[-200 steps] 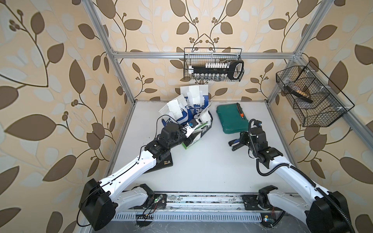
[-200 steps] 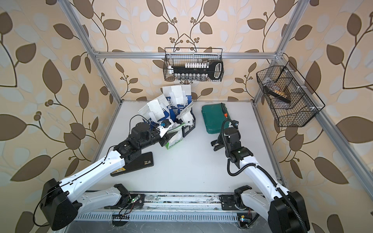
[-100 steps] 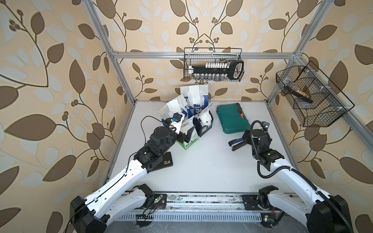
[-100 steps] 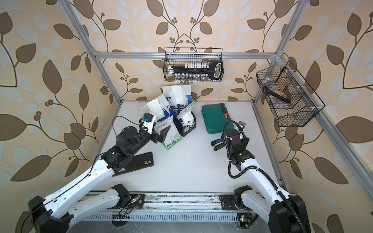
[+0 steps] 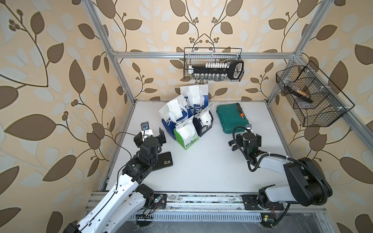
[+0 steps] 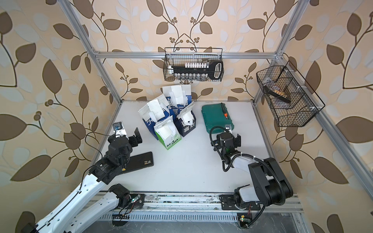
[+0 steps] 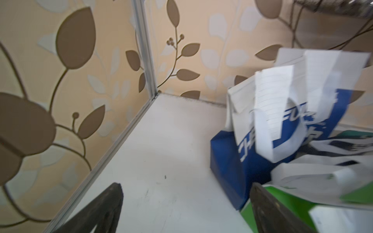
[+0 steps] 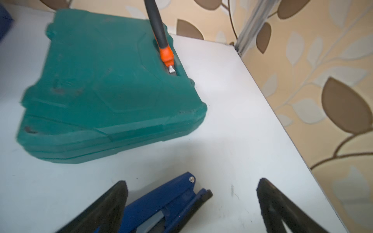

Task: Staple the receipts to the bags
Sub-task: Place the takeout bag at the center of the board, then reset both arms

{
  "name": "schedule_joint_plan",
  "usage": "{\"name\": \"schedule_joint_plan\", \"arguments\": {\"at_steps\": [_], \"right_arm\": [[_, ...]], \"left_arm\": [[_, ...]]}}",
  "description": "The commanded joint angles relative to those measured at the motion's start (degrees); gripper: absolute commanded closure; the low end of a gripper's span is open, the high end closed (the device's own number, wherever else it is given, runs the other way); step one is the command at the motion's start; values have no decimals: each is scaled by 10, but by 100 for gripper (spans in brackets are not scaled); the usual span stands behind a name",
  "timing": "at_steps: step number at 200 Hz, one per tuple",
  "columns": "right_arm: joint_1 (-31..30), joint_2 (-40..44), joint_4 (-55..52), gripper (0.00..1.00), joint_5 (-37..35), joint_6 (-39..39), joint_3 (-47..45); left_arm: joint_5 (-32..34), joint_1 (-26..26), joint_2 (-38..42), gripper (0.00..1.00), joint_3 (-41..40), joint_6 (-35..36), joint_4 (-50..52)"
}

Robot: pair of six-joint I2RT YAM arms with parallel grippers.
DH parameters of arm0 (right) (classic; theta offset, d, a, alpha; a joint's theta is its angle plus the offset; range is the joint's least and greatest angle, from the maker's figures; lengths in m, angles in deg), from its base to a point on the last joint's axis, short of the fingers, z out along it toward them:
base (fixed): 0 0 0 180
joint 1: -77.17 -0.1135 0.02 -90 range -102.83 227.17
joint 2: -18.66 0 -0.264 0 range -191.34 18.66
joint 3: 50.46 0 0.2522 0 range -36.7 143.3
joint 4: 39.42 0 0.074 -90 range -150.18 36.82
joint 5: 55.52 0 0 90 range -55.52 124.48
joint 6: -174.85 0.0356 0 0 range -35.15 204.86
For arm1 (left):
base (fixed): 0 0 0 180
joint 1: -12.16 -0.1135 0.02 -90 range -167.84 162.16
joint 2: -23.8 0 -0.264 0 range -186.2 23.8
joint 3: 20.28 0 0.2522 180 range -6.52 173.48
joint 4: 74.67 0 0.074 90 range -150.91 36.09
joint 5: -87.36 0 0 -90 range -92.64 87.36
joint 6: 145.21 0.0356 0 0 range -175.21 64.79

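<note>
Right wrist view shows the right gripper (image 8: 191, 183) spread wide over the blue stapler (image 8: 167, 203). The stapler lies ungripped on the table (image 8: 232, 121) between the jaws, near the green case (image 8: 105, 84). The left gripper (image 7: 186, 188) is likewise wide and empty, just beside the bags (image 5: 185, 121). The four bags stand clustered toward the back wall, each carrying one of the receipts (image 5: 175, 109) at its top. Staples are too small to confirm. Judgement: the stapler likely lies free because no loose slip is visible.
</note>
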Motion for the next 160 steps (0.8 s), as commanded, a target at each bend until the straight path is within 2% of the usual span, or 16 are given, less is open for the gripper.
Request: {"name": "schedule_joint_plan", "arguments": {"at_steps": [1,5,15,32,39,49,67,94,126,139,152,160], "right_arm": [[13,-40,186,0,56,-61,-43],[23,-40,173,0,53,-48,-37],[61,-23,100,0,122,-18,-18],[115,-55,131,0,195,18,-27],[121,-71,161,0,196,18,-26],[122,-52,114,1,195,25,-19],[121,-55,127,0,192,23,-23],[121,-57,130,0,192,22,-23],[120,-56,129,0,192,22,-23],[120,-56,129,0,192,22,-23],[121,-56,130,0,192,22,-23],[120,-56,130,0,192,22,-23]], "left_arm": [[22,-44,-26,1,-24,-27,-9],[15,-52,-33,1,-29,-26,-17],[11,-73,-54,1,-39,-30,-33],[12,-105,-88,1,-47,-46,-39],[15,-113,-100,1,-53,-42,-52],[29,-117,-116,1,-72,-19,-96],[49,-122,-155,1,-113,36,-199],[40,-153,-260,1,-111,-5,-247],[-61,-158,-347,1,-126,68,-434],[-121,-166,-365,1,-132,65,-477],[-158,-169,-405,1,-164,86,-584],[-176,-169,-414,1,-151,92,-568]]}}
